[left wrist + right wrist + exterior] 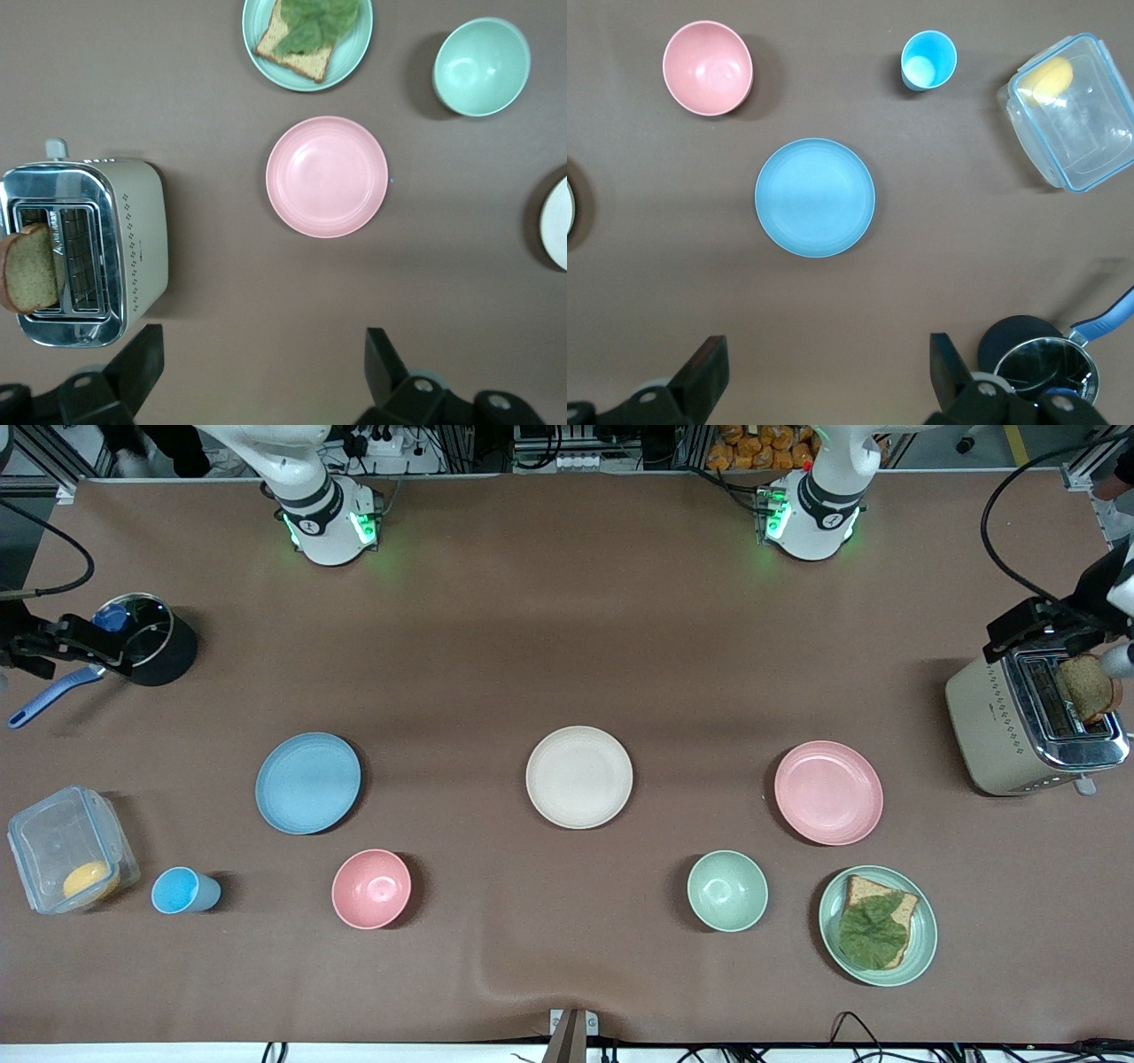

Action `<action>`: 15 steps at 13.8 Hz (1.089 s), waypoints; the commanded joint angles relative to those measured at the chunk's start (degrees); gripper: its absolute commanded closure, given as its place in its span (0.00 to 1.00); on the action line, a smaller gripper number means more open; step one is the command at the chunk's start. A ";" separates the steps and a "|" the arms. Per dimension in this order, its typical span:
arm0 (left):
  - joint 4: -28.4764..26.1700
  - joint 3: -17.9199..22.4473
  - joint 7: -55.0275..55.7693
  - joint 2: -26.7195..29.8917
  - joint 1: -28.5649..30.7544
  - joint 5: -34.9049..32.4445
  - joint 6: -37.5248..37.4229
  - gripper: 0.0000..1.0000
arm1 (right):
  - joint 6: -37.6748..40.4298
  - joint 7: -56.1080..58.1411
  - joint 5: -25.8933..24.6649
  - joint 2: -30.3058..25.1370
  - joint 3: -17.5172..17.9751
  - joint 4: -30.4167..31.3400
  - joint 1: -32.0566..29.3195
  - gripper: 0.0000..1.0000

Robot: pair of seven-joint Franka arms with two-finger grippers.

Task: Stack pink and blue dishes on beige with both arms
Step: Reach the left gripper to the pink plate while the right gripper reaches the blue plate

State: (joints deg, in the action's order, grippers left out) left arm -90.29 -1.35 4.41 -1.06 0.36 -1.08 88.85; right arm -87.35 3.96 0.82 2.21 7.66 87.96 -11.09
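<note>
Three flat plates lie in a row across the table's middle. The beige plate (579, 777) is in the centre. The light blue plate (308, 783) (815, 197) lies toward the right arm's end, and the pale pink plate (828, 792) (327, 176) toward the left arm's end. Nothing is stacked on any of them. My left gripper (1019, 633) (263, 338) hangs high and open over bare table beside the toaster, holding nothing. My right gripper (53, 642) (826, 342) hangs high and open over bare table beside the black pot, also holding nothing.
Nearer the camera stand a blue cup (182, 890), a deep pink bowl (372, 887), a green bowl (726, 890) and a green plate (833, 921) with bread and a leaf. A clear lidded box (66, 850), a black pot (159, 651) and a toaster (1001, 735) holding bread sit at the ends.
</note>
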 commanded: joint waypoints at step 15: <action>-30.30 -0.58 2.54 -20.19 7.79 0.38 46.39 0.00 | -6.85 0.18 -3.78 22.29 0.25 -2.09 5.01 0.00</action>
State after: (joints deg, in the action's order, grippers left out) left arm -120.92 -1.44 6.73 -17.94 6.11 -0.75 131.46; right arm -93.40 4.25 0.21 20.47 7.67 87.67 -7.41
